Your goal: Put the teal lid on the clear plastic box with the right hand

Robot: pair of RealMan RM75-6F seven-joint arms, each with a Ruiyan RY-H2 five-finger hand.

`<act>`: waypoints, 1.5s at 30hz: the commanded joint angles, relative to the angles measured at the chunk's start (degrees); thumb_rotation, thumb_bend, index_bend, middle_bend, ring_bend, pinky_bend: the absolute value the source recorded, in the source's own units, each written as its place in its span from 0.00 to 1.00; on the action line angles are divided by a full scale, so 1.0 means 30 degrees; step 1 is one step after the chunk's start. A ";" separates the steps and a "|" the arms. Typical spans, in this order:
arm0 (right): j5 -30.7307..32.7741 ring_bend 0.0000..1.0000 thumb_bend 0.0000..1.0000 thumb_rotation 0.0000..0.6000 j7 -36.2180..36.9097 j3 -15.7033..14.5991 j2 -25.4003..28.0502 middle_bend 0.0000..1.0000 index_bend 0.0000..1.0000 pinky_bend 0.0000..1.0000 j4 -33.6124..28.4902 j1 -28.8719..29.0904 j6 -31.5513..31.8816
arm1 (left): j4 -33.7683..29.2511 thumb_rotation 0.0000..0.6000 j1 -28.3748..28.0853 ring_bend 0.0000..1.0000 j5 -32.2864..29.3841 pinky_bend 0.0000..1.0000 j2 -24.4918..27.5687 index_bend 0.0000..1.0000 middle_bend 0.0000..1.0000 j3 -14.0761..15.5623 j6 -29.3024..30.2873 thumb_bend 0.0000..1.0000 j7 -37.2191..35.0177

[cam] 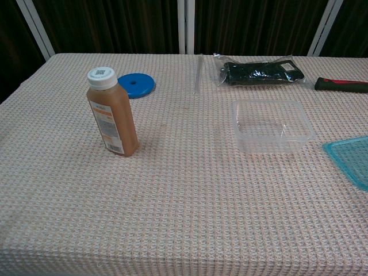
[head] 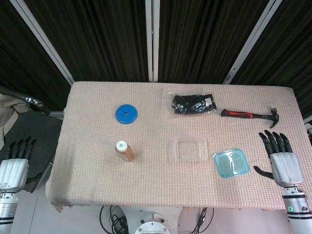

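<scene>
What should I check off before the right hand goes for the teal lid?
1. Right hand empty, fingers apart: ok.
2. Teal lid flat on the table, nothing on it: ok.
3. Clear plastic box upright, open and empty: ok.
4. Lid and box apart, not touching: ok.
5. Hammer lies beyond the lid, off the path to the box: ok.
6. Left hand off the table, holding nothing: ok.

Table cloth [cam: 184,218] woven, matt, waffle-textured; box [cam: 271,127] clear glossy plastic; teal lid [head: 231,163] translucent, probably plastic.
</scene>
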 commanded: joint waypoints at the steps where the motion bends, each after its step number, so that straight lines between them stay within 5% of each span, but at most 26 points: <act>1: 0.0008 0.00 0.00 1.00 0.0014 -0.0004 -0.0014 0.06 0.00 0.00 0.0003 0.0061 -0.0075 | 0.0216 1.00 0.0037 0.00 0.0030 0.00 -0.0205 0.00 0.00 -0.0025 0.0186 0.00 -0.0020; 12: -0.1002 0.00 0.00 1.00 0.0288 -0.0231 -0.0201 0.06 0.00 0.00 -0.0131 0.0865 -0.0903 | 0.0445 1.00 0.0334 0.00 0.0401 0.00 -0.0432 0.00 0.00 0.0041 0.0869 0.00 -0.0047; 23: -0.1860 0.00 0.00 1.00 -0.0396 0.0297 -0.3262 0.01 0.00 0.00 0.0643 0.5358 -0.6390 | 0.0239 1.00 0.0404 0.00 0.0789 0.00 -0.0397 0.00 0.00 0.0148 0.1043 0.00 0.0011; 31: -0.0895 0.00 0.00 1.00 -0.0992 0.0745 -0.5726 0.00 0.00 0.00 0.2370 0.7814 -0.9315 | 0.0160 1.00 0.0449 0.00 0.0812 0.00 -0.0384 0.00 0.00 0.0207 0.0996 0.00 0.0058; 45: 0.1983 0.00 0.00 1.00 -0.0838 0.2284 -0.6801 0.00 0.00 0.00 0.5380 0.9955 -1.1076 | 0.0101 1.00 0.0349 0.00 0.0549 0.00 -0.0442 0.00 0.00 0.0145 0.0622 0.00 0.0136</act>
